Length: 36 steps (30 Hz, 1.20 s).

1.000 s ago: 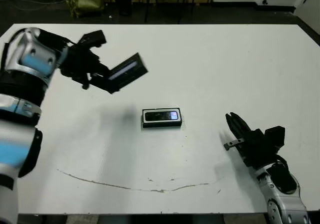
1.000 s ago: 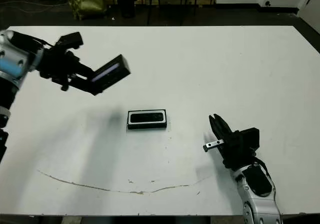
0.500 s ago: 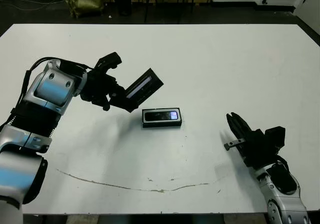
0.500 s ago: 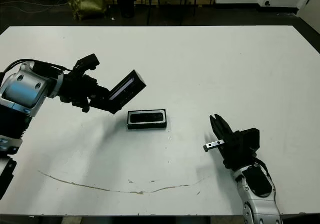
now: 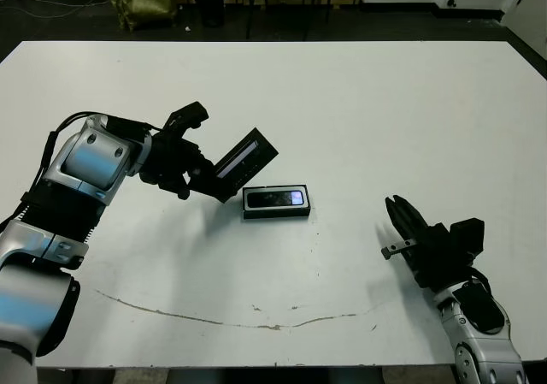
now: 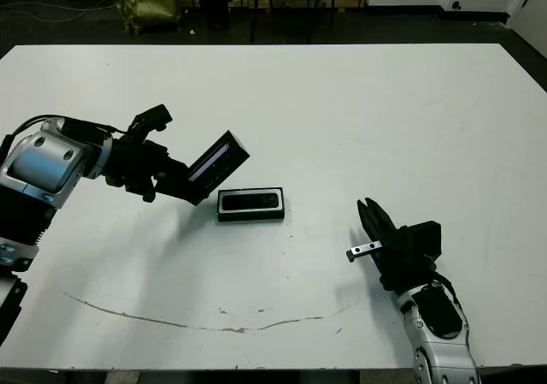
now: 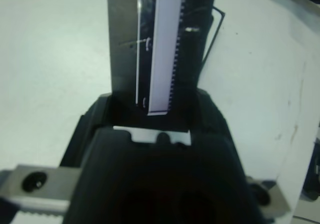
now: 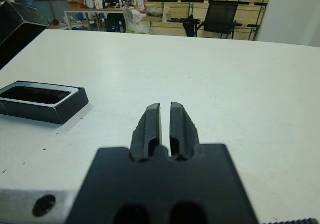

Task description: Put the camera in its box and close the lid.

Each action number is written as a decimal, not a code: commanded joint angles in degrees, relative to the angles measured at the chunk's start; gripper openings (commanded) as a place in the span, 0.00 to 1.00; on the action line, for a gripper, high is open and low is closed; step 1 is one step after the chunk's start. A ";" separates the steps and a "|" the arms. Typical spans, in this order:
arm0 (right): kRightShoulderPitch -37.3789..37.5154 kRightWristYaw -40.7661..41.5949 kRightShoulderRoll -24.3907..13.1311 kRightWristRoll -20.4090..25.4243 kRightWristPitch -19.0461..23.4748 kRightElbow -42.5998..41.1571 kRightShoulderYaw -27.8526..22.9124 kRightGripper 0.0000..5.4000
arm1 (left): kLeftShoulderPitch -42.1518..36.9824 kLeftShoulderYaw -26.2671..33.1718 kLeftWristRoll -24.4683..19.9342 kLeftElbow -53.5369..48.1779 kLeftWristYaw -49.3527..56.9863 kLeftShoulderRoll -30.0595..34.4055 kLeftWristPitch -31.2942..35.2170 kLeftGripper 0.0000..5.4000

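Camera [image 5: 275, 198] already lying in box [image 5: 276, 203]. Left gripper [image 5: 198, 179] clamps lid [image 5: 243, 156], tilted, just beside box; closing remains. Right gripper [image 8: 165, 121] empty, fingers nearly together, well apart.

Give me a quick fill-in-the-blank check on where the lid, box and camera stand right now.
1. The lid is held by the ____ gripper.
2. The camera lies inside the ____.
3. The box is not yet ____ by the lid.
4. The right gripper holds ____.

Missing words: left; box; covered; nothing
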 commanded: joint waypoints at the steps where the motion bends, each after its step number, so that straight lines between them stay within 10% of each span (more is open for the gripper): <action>1: 0.54 0.33 0.20 0.35 -0.21 1.13 -0.17 0.00 | -0.10 -0.79 -0.74 2.08 -1.20 0.05 -1.09 0.41; 36: 0.94 -0.73 0.48 -1.12 -0.12 -0.80 0.15 0.00 | -1.53 -5.41 0.49 4.75 -1.56 -3.69 -7.01 0.41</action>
